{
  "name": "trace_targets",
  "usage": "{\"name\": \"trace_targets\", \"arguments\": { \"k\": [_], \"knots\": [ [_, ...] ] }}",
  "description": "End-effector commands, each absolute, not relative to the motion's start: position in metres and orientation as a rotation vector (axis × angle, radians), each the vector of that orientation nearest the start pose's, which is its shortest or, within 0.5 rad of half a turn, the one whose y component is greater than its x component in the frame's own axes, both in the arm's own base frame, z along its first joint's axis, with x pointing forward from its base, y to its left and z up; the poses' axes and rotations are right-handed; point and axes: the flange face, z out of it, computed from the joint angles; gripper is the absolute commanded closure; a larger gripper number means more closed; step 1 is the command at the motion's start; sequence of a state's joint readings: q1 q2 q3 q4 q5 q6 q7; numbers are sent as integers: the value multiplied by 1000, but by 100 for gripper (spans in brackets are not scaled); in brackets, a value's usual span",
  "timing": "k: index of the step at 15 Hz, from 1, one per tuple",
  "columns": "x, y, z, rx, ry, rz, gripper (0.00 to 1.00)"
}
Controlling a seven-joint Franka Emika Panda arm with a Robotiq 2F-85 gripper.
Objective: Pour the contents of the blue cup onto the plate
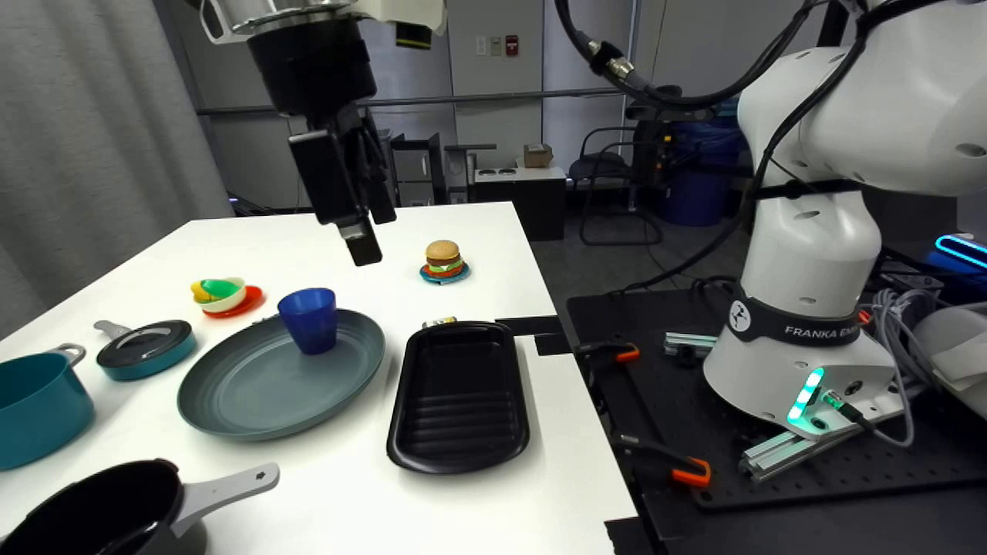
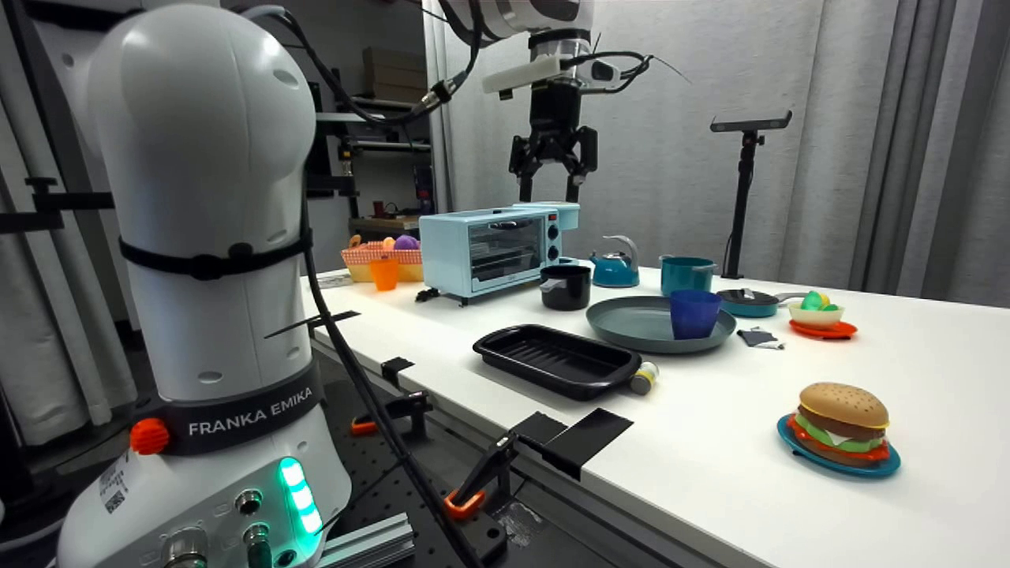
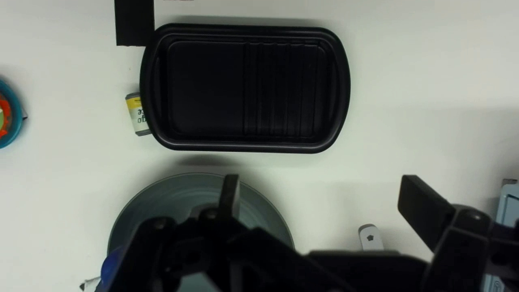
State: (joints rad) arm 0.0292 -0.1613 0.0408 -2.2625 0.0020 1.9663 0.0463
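Observation:
The bright blue cup (image 1: 310, 320) stands upright on the dark grey-teal plate (image 1: 254, 389), near its rim. Both also show in an exterior view, the cup (image 2: 695, 314) at the side of the plate (image 2: 627, 322). In the wrist view the cup (image 3: 108, 265) is mostly hidden behind a finger, and the plate (image 3: 170, 194) is partly covered. My gripper (image 1: 373, 231) is open and empty, pointing down, well above the table and apart from the cup. Its fingers are spread in an exterior view (image 2: 549, 189) and in the wrist view (image 3: 318, 182). The yellow contents are hidden or out of view.
A black grill pan (image 1: 459, 397) lies beside the plate, with a small can (image 2: 645, 378) at its end. A black pot (image 1: 100, 509), teal pot (image 1: 38, 408) and small pan (image 1: 146, 351) stand around. A burger toy (image 2: 840, 426) and toaster oven (image 2: 505, 248) stand farther off.

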Motion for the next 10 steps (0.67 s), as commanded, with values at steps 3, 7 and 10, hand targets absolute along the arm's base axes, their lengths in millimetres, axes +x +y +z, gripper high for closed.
{"name": "trace_targets", "arguments": {
  "k": [3,7,10],
  "knots": [
    [494,-1,406,-3176,122,180,0],
    [500,-26,400,-3166,243,128,0],
    [506,-45,397,-3148,324,73,0]
  ]
}}
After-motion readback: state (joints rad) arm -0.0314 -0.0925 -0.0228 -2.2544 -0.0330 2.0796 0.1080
